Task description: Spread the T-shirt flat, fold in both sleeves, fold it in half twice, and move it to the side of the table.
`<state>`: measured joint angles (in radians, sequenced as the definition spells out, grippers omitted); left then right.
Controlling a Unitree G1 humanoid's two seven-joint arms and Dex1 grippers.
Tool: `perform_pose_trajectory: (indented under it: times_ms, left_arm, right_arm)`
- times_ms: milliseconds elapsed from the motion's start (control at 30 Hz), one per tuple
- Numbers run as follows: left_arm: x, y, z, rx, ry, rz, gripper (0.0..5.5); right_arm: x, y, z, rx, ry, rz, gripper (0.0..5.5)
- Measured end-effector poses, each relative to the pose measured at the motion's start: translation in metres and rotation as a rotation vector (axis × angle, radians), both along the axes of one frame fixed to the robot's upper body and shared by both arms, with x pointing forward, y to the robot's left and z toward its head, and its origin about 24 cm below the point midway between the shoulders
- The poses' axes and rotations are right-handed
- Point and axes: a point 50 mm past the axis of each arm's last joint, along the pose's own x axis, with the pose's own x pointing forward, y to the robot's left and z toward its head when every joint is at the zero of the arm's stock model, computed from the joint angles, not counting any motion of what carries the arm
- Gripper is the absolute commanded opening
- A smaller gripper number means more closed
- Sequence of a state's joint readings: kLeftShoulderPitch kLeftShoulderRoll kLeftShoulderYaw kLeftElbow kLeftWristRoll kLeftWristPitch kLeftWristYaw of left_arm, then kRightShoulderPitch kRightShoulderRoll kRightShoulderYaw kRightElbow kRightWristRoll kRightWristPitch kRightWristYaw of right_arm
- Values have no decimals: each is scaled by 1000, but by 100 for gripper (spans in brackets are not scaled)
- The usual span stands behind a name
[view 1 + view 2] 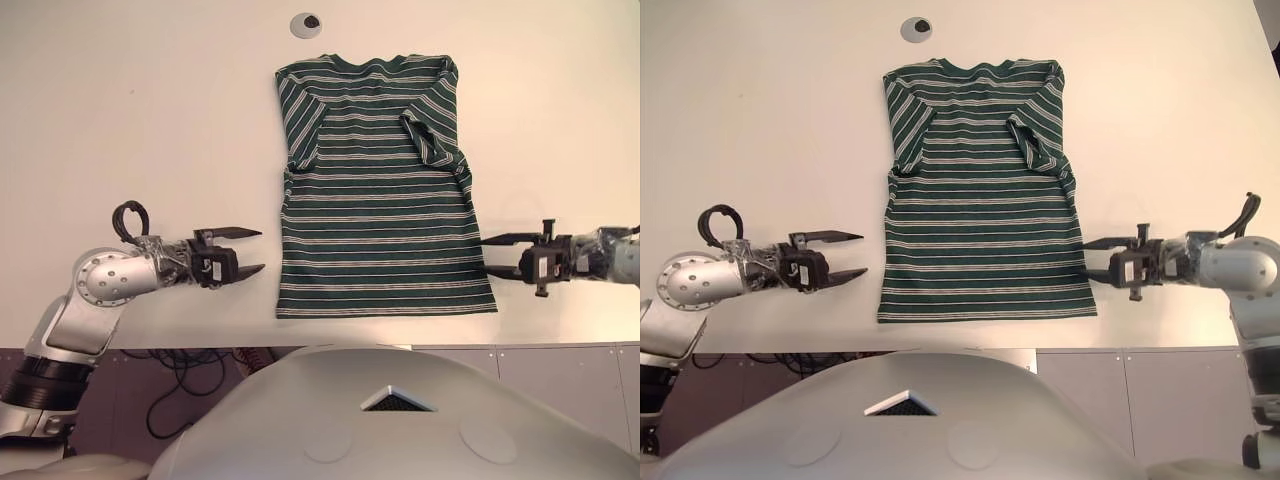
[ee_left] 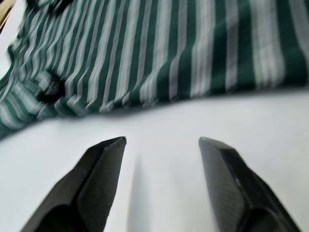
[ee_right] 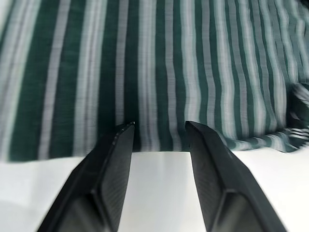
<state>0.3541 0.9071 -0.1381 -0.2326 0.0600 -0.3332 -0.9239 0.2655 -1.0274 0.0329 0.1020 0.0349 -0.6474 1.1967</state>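
On the left, the left gripper [image 1: 259,250] is open, fingers spread, tips pointing at the T-shirt [image 1: 380,200] with a strip of bare table [image 1: 150,120] between them. Opposite it, the right gripper [image 1: 485,256] is open too, tips right at the shirt's lower side edge. Between both grippers the shirt lies flat, collar away from them, both sleeves folded over the chest; a round hole [image 1: 306,24] sits beyond the collar.

We see bright, even light falling from above, and the white table [image 1: 140,140] around the T-shirt [image 1: 380,200] glows pale and almost free of shadow. Only a thin, soft shadow lies just beneath the T-shirt's side edges.
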Motion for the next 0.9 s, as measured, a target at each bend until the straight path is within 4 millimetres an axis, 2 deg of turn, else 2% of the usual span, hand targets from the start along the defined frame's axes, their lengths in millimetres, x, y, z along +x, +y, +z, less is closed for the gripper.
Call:
perform_pose_trajectory:
  times_ms: [133,300,367,733,900]
  left_arm:
    - [-10,-5,-1,-4,-5,-41,276]
    - [-14,-11,0,6,-23,-74,276]
    - [-15,-13,0,8,-28,-86,276]
    - [-16,-25,3,19,-55,-134,276]
    - [-17,-32,3,16,-61,-169,276]
  right_arm:
    - [1,-16,8,-55,-12,14,195]
    - [22,-24,29,-38,-58,-53,195]
    - [24,-26,30,-42,-59,-67,195]
    - [-12,-28,11,-131,-54,193,195]
    - [-22,-10,6,-69,-57,247,195]
